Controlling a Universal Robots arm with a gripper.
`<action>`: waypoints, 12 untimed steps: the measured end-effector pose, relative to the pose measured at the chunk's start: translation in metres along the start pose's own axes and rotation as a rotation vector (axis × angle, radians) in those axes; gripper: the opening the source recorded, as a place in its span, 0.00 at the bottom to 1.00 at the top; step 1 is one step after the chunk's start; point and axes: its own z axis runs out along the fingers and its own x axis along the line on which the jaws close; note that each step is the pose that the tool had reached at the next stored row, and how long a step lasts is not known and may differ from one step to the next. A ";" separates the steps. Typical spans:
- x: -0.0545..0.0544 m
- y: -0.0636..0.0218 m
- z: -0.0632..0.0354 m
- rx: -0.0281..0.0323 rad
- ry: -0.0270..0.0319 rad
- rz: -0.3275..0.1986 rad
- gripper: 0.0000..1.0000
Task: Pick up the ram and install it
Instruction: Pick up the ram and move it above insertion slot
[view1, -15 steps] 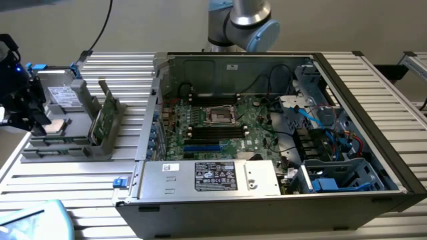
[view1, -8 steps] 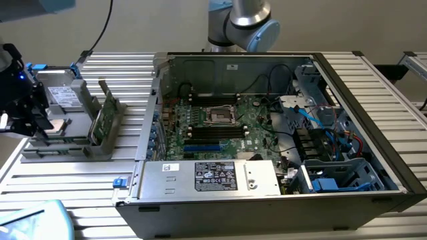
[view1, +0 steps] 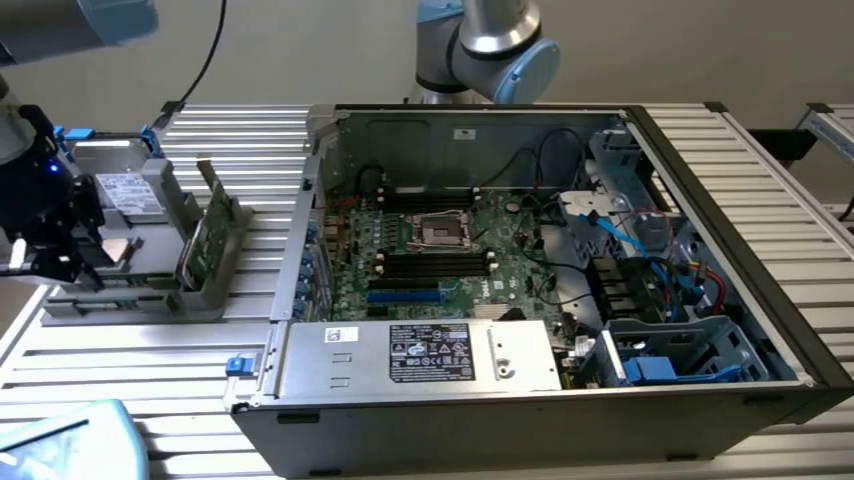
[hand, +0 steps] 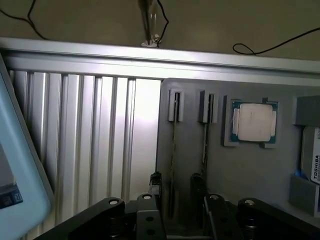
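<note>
- The gripper (hand: 176, 192) is about half open and holds nothing; its black fingers (hand: 155, 184) hang low over a grey parts tray (hand: 250, 175).
- The ram (hand: 173, 145) stands on edge in a tray slot, lined up between the two fingers in the wrist view.
- A second thin board (hand: 205, 135) stands in the neighbouring slot; a CPU (hand: 252, 121) and a Toshiba hard drive (hand: 312, 160) lie beyond it.
- The open computer case (view1: 400, 135) sits on the exterior view's right, its motherboard (view1: 507, 225) exposed.
</note>
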 end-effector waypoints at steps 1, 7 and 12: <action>0.000 -0.0001 0.0017 0.0000 0.0000 0.001 0.37; 0.000 -0.0004 0.0126 0.0002 -0.0002 0.008 0.37; 0.001 -0.0008 0.0217 0.0003 -0.0003 0.011 0.37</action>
